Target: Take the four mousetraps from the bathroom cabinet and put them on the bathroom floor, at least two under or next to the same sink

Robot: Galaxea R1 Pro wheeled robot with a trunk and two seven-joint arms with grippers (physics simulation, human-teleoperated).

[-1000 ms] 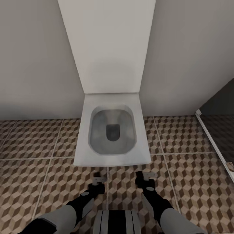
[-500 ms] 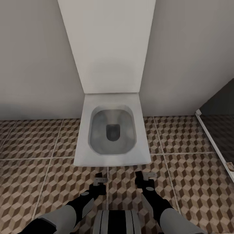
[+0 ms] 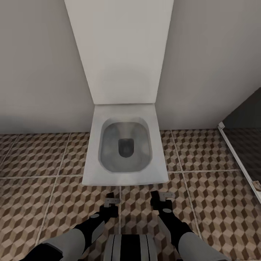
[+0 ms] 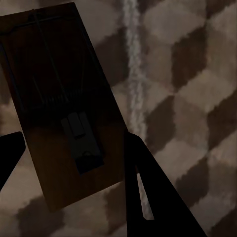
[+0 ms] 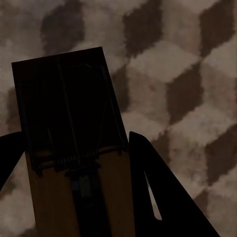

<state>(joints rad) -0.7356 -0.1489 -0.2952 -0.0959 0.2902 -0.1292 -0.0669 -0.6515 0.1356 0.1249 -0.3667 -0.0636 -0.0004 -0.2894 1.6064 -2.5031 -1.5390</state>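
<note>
The robot faces a white square toilet (image 3: 125,145) with its lid raised against a pale grey wall (image 3: 40,65). Around the bowl lies the bathroom floor of large square tiles printed with a brown, beige and grey cube pattern (image 3: 36,203), crossed by pale grout lines. At the right edge a white frame strip (image 3: 237,159) borders a dark opening.

Both arms reach forward and down just in front of the toilet's near edge. The left tool (image 3: 110,201) hangs over the tiles, and the left wrist view shows its two dark fingers (image 4: 148,192) closed on either side of a flat rectangular dark-brown mousetrap with a thin wire spring and bar (image 4: 64,108), held above the floor beside a grout line. The right tool (image 3: 164,197) is close beside it, a little nearer the toilet. In the right wrist view its dark fingers (image 5: 153,192) likewise grip a second flat dark-brown mousetrap with a wire spring (image 5: 74,148) above the patterned tiles.
</note>
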